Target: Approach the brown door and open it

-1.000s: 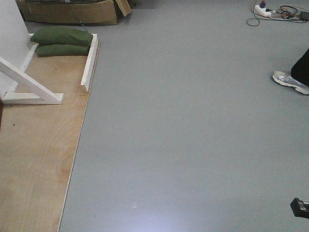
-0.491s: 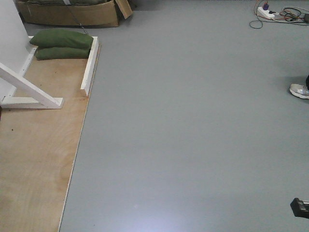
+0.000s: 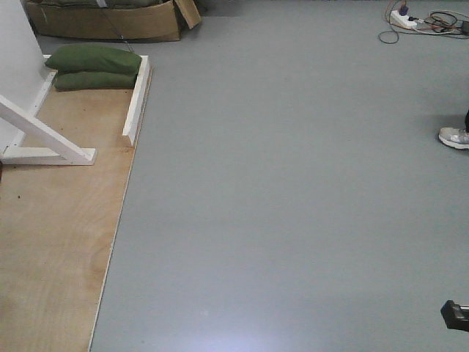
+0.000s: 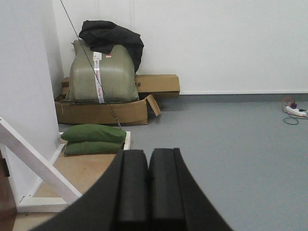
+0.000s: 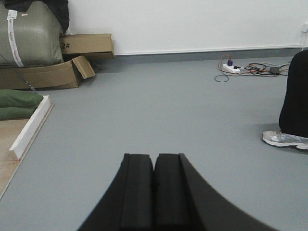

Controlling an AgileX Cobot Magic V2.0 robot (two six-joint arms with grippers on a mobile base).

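No brown door shows clearly. Only a thin dark brown sliver (image 4: 3,169) is at the left edge of the left wrist view, in front of a white wall panel (image 4: 24,86). I cannot tell what the sliver is. My left gripper (image 4: 148,156) is shut and empty, pointing over the edge of a plywood floor panel (image 4: 89,171). My right gripper (image 5: 154,161) is shut and empty, pointing over the grey floor (image 5: 159,110).
White braces (image 3: 44,139) and a white rail (image 3: 136,95) frame the plywood panel (image 3: 51,242). Two green cushions (image 3: 94,67) lie at its far end. Cardboard boxes (image 4: 103,111) hold a wrapped bundle. A person's shoe (image 3: 454,137) and a power strip with cables (image 3: 407,18) are on the right.
The person's shoe has moved right toward the frame edge. The view shifted slightly a second ago and has held still for the last half second. Both grippers stay shut.
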